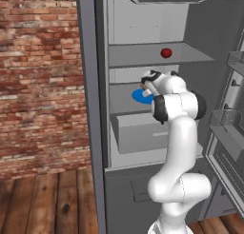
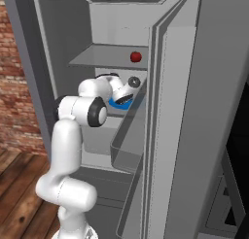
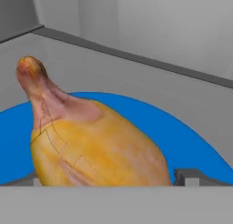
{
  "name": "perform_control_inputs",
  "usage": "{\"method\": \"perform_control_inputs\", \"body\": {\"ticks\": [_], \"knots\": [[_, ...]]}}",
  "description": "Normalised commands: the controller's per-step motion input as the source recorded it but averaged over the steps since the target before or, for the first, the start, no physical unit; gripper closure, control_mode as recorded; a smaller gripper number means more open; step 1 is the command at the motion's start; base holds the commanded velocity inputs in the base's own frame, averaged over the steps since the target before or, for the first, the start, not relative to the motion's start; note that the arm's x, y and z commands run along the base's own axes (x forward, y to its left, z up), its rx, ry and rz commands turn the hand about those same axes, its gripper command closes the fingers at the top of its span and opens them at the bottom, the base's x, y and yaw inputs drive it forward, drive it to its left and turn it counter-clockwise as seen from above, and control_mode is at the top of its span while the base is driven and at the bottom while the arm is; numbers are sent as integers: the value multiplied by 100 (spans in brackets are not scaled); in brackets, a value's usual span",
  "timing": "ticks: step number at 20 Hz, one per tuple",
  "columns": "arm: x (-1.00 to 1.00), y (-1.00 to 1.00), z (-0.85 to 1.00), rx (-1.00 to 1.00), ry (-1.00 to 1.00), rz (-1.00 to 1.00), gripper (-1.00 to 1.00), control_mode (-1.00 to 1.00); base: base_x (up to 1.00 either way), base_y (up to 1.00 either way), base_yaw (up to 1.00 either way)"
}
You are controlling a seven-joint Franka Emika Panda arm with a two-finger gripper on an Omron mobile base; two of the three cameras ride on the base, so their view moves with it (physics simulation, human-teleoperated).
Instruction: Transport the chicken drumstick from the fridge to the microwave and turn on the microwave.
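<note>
The arm is reaching deep into the open fridge [image 1: 143,133], and the gripper [image 3: 109,180] is hanging right over the chicken drumstick [image 3: 91,145], jaws spread as wide as they go, one dark tip showing on either side of the meat and nothing clamped yet. The drumstick is lying on the blue plate [image 3: 191,141] on the middle shelf, fat end toward the hand, narrow bony end pointing away toward the back wall, and that is why the hand is coming in low and tilted: the tips are lining up to straddle the thick body rather than the slim end, which would likely slip out. The skin is looking golden and glossy, faintly creased, darkening to a reddish-brown knob at the taper; a rounded, uneven shape like that will probably want a squeeze across its widest part. The plate is flat, smooth and bright, sitting flush on the pale grey shelf. From the left base view the plate [image 1: 141,96] is peeking out beside the wrist, with the box-like drawer [image 1: 140,133] just below it and a small red fruit [image 1: 166,53] alone on the shelf above, well apart from the action. From the right base view the thick grey door [image 2: 194,111] is standing swung open, its clear bins facing the arm. The pick-up step is in hand; the microwave part is all still to come.
</note>
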Motion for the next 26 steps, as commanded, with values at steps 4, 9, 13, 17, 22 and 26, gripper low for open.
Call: {"method": "perform_control_inputs", "body": {"ticks": [4, 9, 13, 17, 22, 26], "knots": [[26, 11, -6, 0, 0, 2, 100, -100, 0, 0, 0], [11, 2, -13, 0, 3, 0, 100, -100, 0, 0, 0], [-4, 0, -20, 0, 4, 0, 100, -100, 0, 0, 0], [-17, 0, -19, 0, 2, 0, 100, -100, 0, 0, 0], [-18, 0, -24, 0, 0, 0, 100, -100, 0, 0, 0], [-22, 0, -4, 1, 0, 0, 100, -100, 0, 0, 0]]}}
